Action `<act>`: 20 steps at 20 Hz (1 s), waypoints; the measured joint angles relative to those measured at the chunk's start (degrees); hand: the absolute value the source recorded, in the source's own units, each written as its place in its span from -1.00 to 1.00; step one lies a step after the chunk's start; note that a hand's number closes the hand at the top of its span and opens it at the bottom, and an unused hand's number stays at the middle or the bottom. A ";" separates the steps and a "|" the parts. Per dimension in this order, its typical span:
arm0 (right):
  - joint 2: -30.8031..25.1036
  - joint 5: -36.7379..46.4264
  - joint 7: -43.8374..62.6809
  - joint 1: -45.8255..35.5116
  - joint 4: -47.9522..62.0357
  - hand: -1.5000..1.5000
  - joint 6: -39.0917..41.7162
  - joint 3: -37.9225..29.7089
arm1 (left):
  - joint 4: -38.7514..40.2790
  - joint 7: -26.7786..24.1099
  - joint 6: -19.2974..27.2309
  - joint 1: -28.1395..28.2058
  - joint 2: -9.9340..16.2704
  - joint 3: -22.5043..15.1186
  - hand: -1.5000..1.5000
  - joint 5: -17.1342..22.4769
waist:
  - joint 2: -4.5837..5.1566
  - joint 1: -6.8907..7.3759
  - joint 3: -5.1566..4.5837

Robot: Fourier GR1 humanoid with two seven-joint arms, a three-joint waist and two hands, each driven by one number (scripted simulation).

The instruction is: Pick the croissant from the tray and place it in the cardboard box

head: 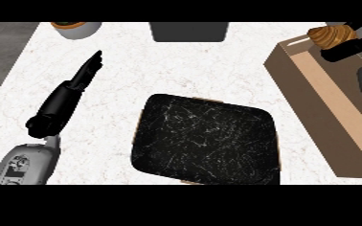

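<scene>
Golden-brown and ridged, the croissant [326, 35] sits clasped in our right hand [344, 48] over the cardboard box [311, 96] at its far end. We judge it light, flaky and crushable, best held across its middle. The black marbled tray [205, 141] is bare; our left hand [86, 72] rests with fingers straight.

1. A kitchen: a white speckled marble-look counter top [176, 67] fills the view.
2. A black marbled serving tray [205, 141] lies on it.
3. A small grey pot [76, 28] stands at the far edge.
</scene>
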 measured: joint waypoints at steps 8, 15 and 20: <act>-5.61 -5.21 -7.02 3.07 7.90 -1.00 10.79 -3.27 | 1.76 -1.75 -1.07 0.34 -0.30 0.80 0.00 -0.30 | 0.05 0.20 0.01; -7.69 -10.26 -17.79 5.10 10.71 -1.00 16.28 -5.32 | 0.36 -1.06 -2.22 0.95 -0.03 1.86 0.00 -0.04 | -0.03 0.29 0.02; -5.15 -17.18 -24.38 4.26 7.73 -1.00 9.40 -12.25 | 0.11 -1.23 -1.94 1.49 -0.65 1.69 0.00 -0.41 | -0.23 -0.10 0.12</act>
